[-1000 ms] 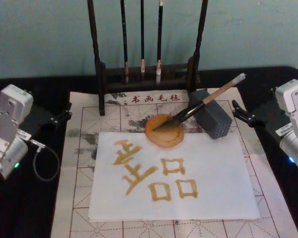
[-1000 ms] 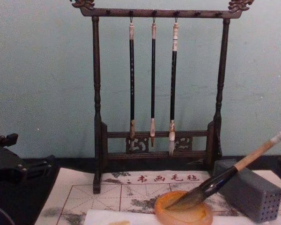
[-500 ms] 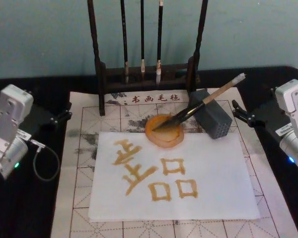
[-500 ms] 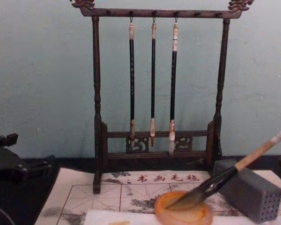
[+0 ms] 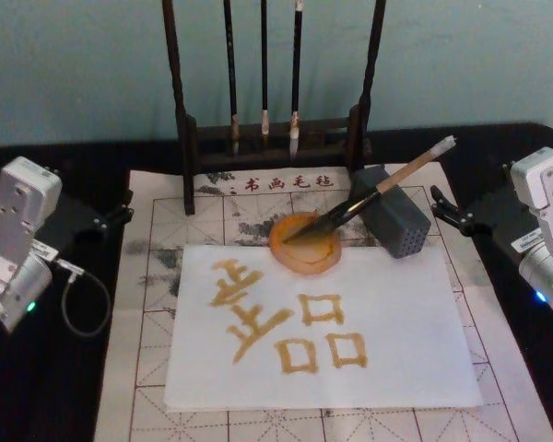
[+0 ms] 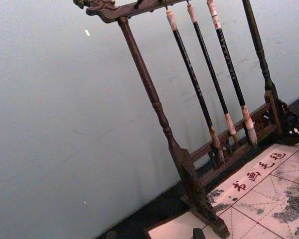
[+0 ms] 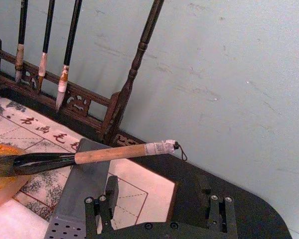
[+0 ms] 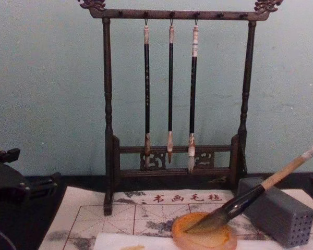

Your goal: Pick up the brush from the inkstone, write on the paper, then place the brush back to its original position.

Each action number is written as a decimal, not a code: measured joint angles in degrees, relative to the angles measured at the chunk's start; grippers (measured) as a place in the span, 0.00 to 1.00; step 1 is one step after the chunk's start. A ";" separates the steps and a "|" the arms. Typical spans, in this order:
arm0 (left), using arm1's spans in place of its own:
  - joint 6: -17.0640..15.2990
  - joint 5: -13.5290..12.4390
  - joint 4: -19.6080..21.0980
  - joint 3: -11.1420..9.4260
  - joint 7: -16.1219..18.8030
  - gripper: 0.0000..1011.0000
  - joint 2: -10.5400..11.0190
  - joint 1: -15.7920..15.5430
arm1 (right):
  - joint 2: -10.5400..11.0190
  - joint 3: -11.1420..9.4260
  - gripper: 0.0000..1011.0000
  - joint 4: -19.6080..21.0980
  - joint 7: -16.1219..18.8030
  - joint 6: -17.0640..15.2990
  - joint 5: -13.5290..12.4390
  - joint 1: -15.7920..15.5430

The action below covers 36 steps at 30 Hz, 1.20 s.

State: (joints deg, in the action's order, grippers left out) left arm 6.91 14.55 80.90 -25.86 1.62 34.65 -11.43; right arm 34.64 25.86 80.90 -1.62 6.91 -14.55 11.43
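Note:
The brush (image 5: pixel 378 187) lies slanted, its dark bristles in the orange round inkstone (image 5: pixel 306 256) and its tan handle propped on a grey block (image 5: pixel 394 221). The brush (image 8: pixel 261 187) shows the same way in the chest view, and in the right wrist view the brush (image 7: pixel 109 153) has a white cap and loop. The white paper (image 5: pixel 405 313) in front of the inkstone carries yellow-brown characters. My left gripper (image 5: pixel 124 207) rests open at the mat's left edge. At the right, my right gripper (image 5: pixel 438 204) is open and empty, a short way from the brush's end; the right gripper (image 7: pixel 157 196) points towards it.
A dark wooden rack (image 5: pixel 189 138) with three thin hanging brushes (image 5: pixel 264 64) stands behind the inkstone. A beige felt mat (image 5: pixel 157 276) with a red grid lies under everything, on a black table. A loose cable (image 5: pixel 83 304) loops near the left arm.

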 joint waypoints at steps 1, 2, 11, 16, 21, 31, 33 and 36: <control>0.00 0.00 0.00 0.00 0.00 0.99 0.00 0.00 | 0.00 0.00 0.99 0.00 0.00 0.00 0.00 0.00; 0.00 0.00 0.00 0.00 0.00 0.99 0.00 0.00 | 0.00 0.00 0.99 0.00 0.00 0.00 0.00 0.00; 0.00 0.00 0.00 0.00 0.00 0.99 0.00 0.00 | 0.00 0.00 0.99 0.00 0.00 0.00 0.00 0.00; 0.00 0.00 0.00 0.00 0.00 0.99 0.00 0.00 | 0.00 0.00 0.99 0.00 0.00 0.00 0.00 0.00; 0.00 0.00 0.00 0.00 0.00 0.99 0.00 0.00 | 0.00 0.00 0.99 0.00 0.00 0.00 0.00 0.00; 0.00 0.00 0.00 0.00 0.00 0.99 0.00 0.00 | -0.42 -1.80 0.99 0.79 1.71 -0.12 -1.13 -1.09; 0.00 0.00 0.00 0.00 0.00 0.99 0.00 0.00 | -0.46 -2.67 0.99 1.53 2.70 -0.60 -2.50 -1.75; 0.00 0.00 0.00 0.00 0.00 0.99 0.00 0.00 | -0.57 -4.25 0.99 2.70 5.02 -2.24 -6.06 -2.68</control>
State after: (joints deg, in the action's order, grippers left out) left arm 6.91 14.55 80.90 -25.86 1.62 34.65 -11.43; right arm 34.07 21.61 83.60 3.40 4.66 -20.61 8.75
